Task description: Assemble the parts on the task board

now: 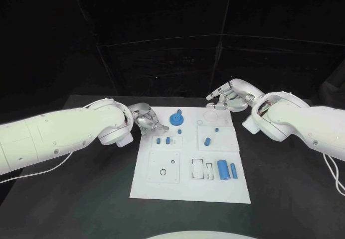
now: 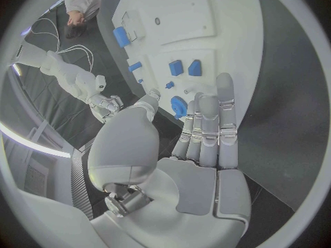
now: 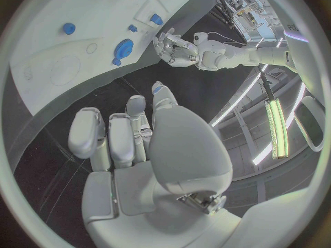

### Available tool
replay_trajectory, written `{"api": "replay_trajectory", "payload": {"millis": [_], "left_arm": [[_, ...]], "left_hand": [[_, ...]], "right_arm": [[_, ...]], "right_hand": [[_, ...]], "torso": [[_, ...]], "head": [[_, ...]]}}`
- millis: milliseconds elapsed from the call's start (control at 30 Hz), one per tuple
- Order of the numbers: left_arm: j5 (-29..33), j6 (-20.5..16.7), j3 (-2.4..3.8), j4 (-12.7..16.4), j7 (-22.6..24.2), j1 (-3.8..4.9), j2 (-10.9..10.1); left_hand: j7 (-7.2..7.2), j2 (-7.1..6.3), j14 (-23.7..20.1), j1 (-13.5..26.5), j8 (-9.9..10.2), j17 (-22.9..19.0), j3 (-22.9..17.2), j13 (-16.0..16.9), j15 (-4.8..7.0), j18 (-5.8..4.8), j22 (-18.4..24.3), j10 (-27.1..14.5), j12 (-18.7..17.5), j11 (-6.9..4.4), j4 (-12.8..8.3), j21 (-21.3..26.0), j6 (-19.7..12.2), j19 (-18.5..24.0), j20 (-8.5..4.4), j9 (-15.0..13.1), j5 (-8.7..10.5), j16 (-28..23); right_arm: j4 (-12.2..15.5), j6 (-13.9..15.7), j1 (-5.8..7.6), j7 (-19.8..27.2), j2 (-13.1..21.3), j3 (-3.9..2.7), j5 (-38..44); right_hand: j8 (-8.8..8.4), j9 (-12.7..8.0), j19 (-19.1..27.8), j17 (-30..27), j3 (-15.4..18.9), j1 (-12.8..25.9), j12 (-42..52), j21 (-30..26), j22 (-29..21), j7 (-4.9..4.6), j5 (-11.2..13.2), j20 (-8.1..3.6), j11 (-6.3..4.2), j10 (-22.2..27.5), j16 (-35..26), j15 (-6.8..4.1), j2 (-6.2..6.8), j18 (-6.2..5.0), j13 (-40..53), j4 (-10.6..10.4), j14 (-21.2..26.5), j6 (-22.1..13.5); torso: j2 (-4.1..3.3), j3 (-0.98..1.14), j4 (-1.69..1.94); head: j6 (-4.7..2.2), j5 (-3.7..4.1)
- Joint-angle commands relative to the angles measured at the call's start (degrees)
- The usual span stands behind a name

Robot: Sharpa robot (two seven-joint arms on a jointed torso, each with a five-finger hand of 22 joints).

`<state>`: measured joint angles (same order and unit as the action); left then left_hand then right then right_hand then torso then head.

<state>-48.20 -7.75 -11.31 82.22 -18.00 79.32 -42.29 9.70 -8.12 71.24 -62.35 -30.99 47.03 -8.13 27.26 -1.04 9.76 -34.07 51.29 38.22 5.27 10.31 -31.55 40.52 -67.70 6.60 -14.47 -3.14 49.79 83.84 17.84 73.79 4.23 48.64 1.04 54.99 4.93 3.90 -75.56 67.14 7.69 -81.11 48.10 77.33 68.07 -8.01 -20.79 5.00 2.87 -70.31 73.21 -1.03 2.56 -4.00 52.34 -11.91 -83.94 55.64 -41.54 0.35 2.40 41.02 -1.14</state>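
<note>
Black table bears the task board (image 1: 188,186), long axis running away; both hands empty, fingers apart.

Head camera looks steeply down from above onto the task board (image 1: 190,164) and black table (image 1: 287,189). Each wrist camera sits close behind its own palm, facing the board's far end; all three share the blue gear (image 1: 177,119).

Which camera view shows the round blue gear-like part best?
The right wrist view: the round blue part sits unobstructed and fairly large. The head view shows it small; in the left wrist view, fingers partly cover it.
</note>
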Motion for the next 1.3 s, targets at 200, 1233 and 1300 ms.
{"api": "replay_trajectory", "payload": {"millis": [200, 1233, 1300], "left_arm": [[-4.09, -4.83, -0.47, -3.35, 16.49, -0.06, 3.76], [-33.69, -0.79, -1.99, -12.83, 15.7, -1.53, 15.3], [-33.84, -0.17, -1.99, -12.98, 15.44, -1.55, 15.58]], "left_hand": [[-0.15, 3.21, -2.12, -14.92, 2.63, -5.21, -3.16, -6.03, -0.06, 0.74, 3.5, -2.18, -3.86, 0.51, -6.95, 3.85, 2.69, -0.89, 0.37, 4.01, -0.36, -4.7], [-2.72, -0.31, 15.4, -15.82, 14.77, 25.3, -13.02, -21.19, 2.19, -3.47, -25.66, 5.04, -14.91, -1.39, -11.17, -29.03, 14.83, -16.22, -2.19, 10.57, -0.16, 29.98], [-2.78, -0.3, 15.41, -15.84, 14.93, 25.23, -13.43, -21.42, 2.23, -3.48, -25.81, 5.26, -15.12, -1.42, -11.3, -29.16, 15.1, -16.21, -2.22, 10.56, -0.16, 30.0]], "right_arm": [[0.02, 0.05, 0.1, 0.53, -0.19, -0.04, 0.08], [0.09, -0.06, 0.1, 0.64, -0.83, -0.04, 0.08], [0.08, -0.07, 0.1, 0.64, -0.84, -0.04, 0.08]], "right_hand": [[0.26, 0.04, 0.45, -0.08, 0.36, 0.3, -0.31, -0.37, -0.11, 0.05, -0.31, 0.06, 0.02, 0.47, -0.35, -0.31, -0.32, -0.98, -0.11, -0.15, -1.34, 0.04], [0.27, 0.04, 0.47, -0.12, 0.35, 0.25, -0.29, -0.4, -0.15, 0.06, -0.35, 0.06, 0.01, 0.47, -0.39, -0.31, -0.36, -0.99, -0.1, -0.13, -1.34, 0.04], [0.27, 0.04, 0.47, -0.12, 0.35, 0.25, -0.29, -0.4, -0.15, 0.06, -0.35, 0.06, 0.01, 0.47, -0.39, -0.31, -0.36, -0.99, -0.1, -0.13, -1.34, 0.04]], "torso": [[-0.1, -0.04, -0.06], [-0.1, 0.05, -0.16], [-0.05, 0.0, -0.07]], "head": [[-0.34, 0.33], [-0.67, 1.07], [-0.54, 1.15]]}}
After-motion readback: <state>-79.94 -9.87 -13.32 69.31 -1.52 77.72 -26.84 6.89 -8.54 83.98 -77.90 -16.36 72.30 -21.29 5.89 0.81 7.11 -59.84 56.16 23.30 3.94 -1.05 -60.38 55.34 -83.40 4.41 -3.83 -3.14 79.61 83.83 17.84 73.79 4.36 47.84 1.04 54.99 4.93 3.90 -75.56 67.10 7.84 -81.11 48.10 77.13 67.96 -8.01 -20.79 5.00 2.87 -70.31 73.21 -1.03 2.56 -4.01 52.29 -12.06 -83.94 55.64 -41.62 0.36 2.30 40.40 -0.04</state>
